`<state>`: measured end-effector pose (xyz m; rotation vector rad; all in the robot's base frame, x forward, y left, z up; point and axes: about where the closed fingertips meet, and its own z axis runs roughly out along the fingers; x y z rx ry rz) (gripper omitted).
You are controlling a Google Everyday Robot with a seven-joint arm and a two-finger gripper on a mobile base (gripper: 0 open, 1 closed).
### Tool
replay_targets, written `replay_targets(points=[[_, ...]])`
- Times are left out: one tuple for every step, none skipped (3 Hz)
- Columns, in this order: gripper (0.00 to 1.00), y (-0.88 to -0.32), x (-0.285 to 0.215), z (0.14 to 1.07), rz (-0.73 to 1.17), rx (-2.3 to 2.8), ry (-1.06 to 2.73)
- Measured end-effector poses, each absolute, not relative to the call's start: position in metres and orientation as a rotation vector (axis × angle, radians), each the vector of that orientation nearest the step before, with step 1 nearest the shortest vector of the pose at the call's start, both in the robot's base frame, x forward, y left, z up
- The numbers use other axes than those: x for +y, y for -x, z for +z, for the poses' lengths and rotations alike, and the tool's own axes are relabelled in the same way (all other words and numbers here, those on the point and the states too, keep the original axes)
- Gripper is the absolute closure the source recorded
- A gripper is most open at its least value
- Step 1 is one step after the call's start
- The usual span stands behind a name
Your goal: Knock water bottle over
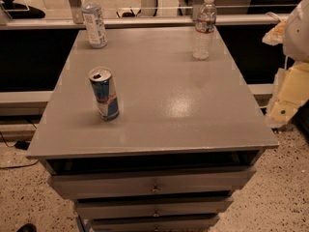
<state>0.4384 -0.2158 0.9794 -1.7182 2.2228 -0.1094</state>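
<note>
The water bottle point(204, 28) is clear ribbed plastic with a white cap and a narrow red-and-dark label band. It stands upright at the far right of the grey tabletop point(164, 105). My arm and gripper point(288, 98) show as pale white and yellowish shapes at the right edge of the camera view. The gripper is off the table's right side, nearer the front than the bottle and well apart from it, holding nothing that I can see.
A clear bottle with a large white-and-blue label point(94, 18) stands upright at the far left. An opened blue-and-silver drink can point(104, 94) stands at the left middle. Drawers point(154, 185) sit below the front edge. A rail point(145, 21) runs behind the table.
</note>
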Motion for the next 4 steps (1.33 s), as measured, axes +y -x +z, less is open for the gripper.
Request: replay_targets(points=[[0.00, -0.439, -0.216, 0.980, -0.110, 2.221, 1.717], [0.00, -0.468, -0.221, 0.964, -0.035, 2.206, 1.648], [0.00, -0.533, -0.238, 0.935, 0.051, 2.200, 1.510], [0.00, -0.597, -0.253, 0.917, 0.096, 2.180, 1.381]])
